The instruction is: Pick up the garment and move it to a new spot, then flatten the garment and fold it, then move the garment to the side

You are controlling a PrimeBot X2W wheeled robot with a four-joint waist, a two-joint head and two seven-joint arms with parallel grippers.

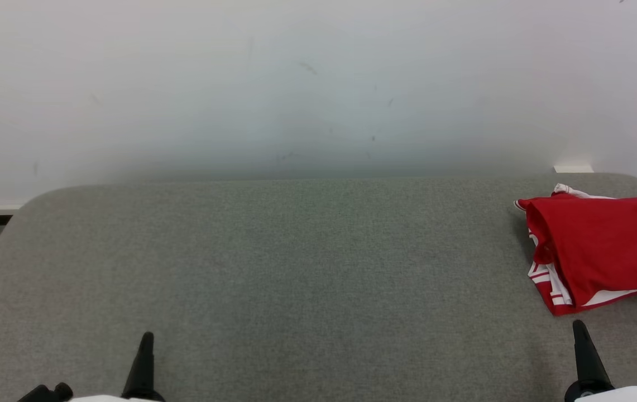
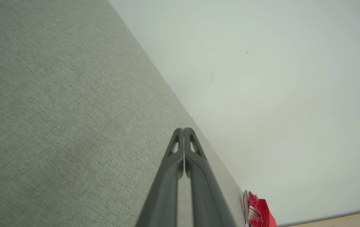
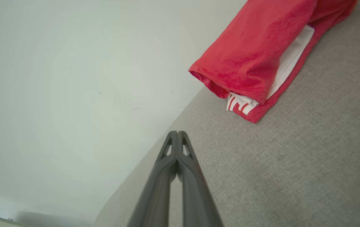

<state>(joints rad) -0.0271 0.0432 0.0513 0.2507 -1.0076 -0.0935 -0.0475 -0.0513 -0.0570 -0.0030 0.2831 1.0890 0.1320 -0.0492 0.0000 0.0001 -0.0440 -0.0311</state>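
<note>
The left pincer (image 1: 147,336) and right pincer (image 1: 579,326) are pressed together, empty, at the frame's bottom; the folded garment (image 1: 603,245) at right could be disarranged if brushed by the latter.

1 garment (image 1: 603,245), 1 grey table (image 1: 318,268), 2 hands: left hand (image 1: 147,341), right hand (image 1: 579,330).

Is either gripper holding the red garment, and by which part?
Nothing is held. The left gripper and right gripper are both shut and empty; the red garment lies on the grey table, apart from both.
</note>
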